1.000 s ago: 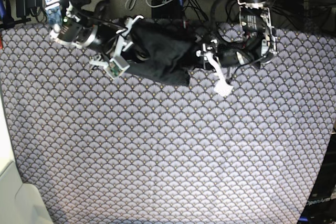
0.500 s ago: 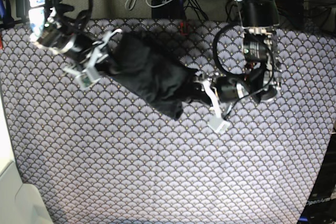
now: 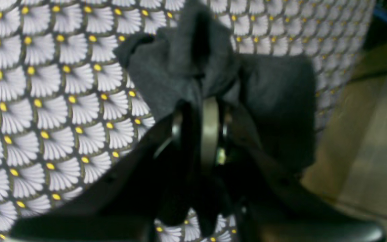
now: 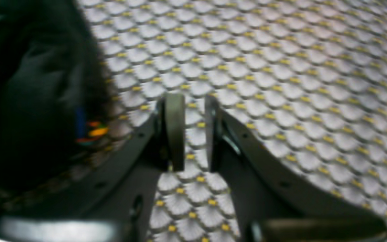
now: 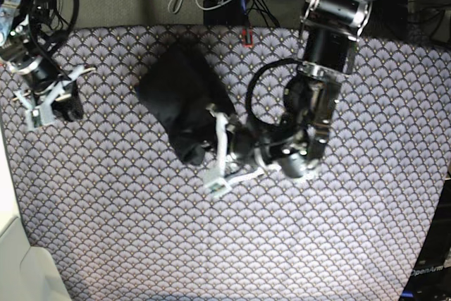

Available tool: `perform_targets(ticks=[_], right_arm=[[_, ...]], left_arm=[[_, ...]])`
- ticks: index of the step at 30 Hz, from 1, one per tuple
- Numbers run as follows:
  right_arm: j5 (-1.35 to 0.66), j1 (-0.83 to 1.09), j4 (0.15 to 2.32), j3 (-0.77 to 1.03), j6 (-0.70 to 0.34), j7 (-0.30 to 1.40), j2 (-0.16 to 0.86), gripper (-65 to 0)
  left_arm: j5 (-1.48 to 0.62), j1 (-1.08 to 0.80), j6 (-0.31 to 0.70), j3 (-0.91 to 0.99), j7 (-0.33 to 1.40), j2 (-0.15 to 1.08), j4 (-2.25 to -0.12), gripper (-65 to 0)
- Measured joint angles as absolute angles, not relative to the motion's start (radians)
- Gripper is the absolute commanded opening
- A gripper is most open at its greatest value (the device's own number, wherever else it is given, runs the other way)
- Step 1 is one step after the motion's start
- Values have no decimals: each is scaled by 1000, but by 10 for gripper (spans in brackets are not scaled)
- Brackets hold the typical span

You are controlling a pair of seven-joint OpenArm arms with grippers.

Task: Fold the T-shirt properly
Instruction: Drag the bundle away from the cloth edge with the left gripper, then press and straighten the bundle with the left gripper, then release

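Scalloped lilac cloth (image 5: pixel 211 244), crumpled charcoal T-shirt (image 5: pixel 180 100), left jaws seemingly pinching it, right jaws released.

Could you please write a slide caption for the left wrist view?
Left end effector clamped on the bunched charcoal T-shirt above the scallop-patterned cloth.

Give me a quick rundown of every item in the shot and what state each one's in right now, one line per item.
T-shirt: bunched in a crumpled heap on the cloth, not folded flat, one edge pinched by the left gripper.
Left gripper: shut on the T-shirt fabric.
Right gripper: jaws slightly apart, holding nothing, off to the side of the shirt.
Patterned cloth: spread flat over the table.
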State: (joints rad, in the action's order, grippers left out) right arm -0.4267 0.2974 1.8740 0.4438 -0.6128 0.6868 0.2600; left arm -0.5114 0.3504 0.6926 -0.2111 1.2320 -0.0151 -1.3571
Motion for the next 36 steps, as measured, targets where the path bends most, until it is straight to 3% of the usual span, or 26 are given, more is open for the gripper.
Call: perform_targets(ticks=[9, 13, 26, 36], right_arm=[[-427, 297, 1874, 554, -613, 686, 257, -561], [-427, 297, 1874, 574, -613, 686, 257, -560], [-427, 311, 1873, 607, -613, 686, 252, -560], [-427, 322, 1873, 607, -613, 687, 252, -561]], left_arm=[[-230, 394, 694, -437, 1147, -68, -1357, -649], [-221, 418, 697, -524, 1104, -69, -1338, -649], [-212, 513, 700, -540, 1010, -72, -1228, -649], [-205, 514, 696, -694, 962, -54, -1204, -649]])
